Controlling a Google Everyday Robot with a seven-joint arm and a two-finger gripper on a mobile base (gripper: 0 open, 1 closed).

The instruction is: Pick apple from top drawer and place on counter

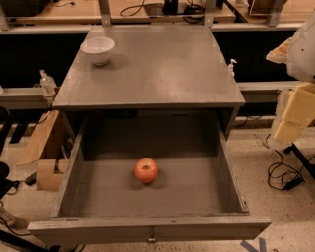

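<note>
The apple (146,170), red-orange with a paler patch, lies near the middle of the floor of the top drawer (147,227), which is pulled fully open towards me. The counter (157,69) is the flat grey-brown top just above and behind the drawer. My gripper (294,114) shows as pale yellow blocks under a white arm at the right edge of the view. It is well to the right of the drawer, apart from the apple, and holds nothing that I can see.
A white bowl (98,49) stands on the counter's back left corner. Light wooden benches with metal rails (147,12) run behind. Cardboard boxes (42,147) sit on the floor at left, cables (283,177) at right.
</note>
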